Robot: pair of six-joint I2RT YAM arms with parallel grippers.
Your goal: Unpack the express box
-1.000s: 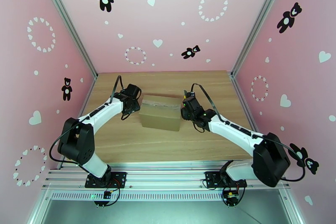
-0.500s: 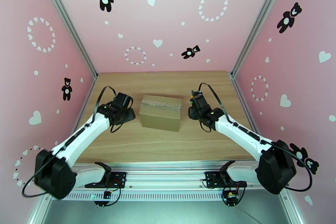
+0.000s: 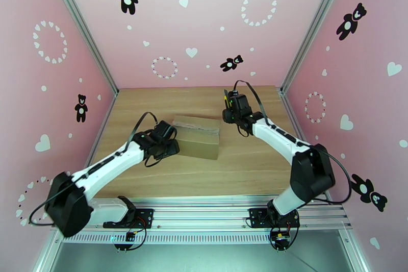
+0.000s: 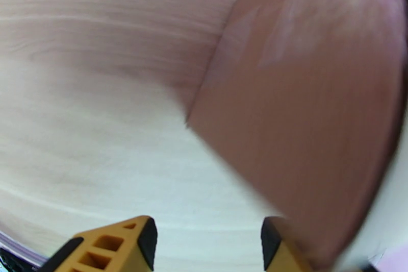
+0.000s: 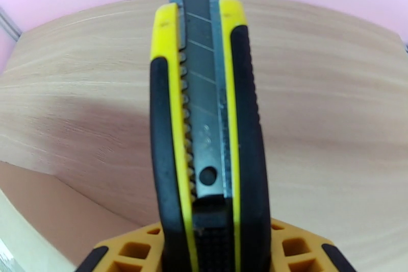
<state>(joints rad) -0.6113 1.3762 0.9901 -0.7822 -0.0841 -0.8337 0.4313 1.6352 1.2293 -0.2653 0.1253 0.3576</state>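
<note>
On the tabletop (image 3: 245, 166): the express box (image 3: 196, 138) was seen near the middle, flaps closed.
Left fingers (image 4: 122, 240): held apart and empty, low at the box's near-left corner.
Right fingers (image 5: 137, 247): clamped on a utility knife (image 5: 204, 115) (blade out), beyond the box's far-right corner.
Risk: the unbraced box could be dragged by the blade; contents could be slashed by a deep cut.

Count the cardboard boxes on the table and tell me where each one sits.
1. The box sits near the middle of the table, its left end close beside the open left hand.
</note>
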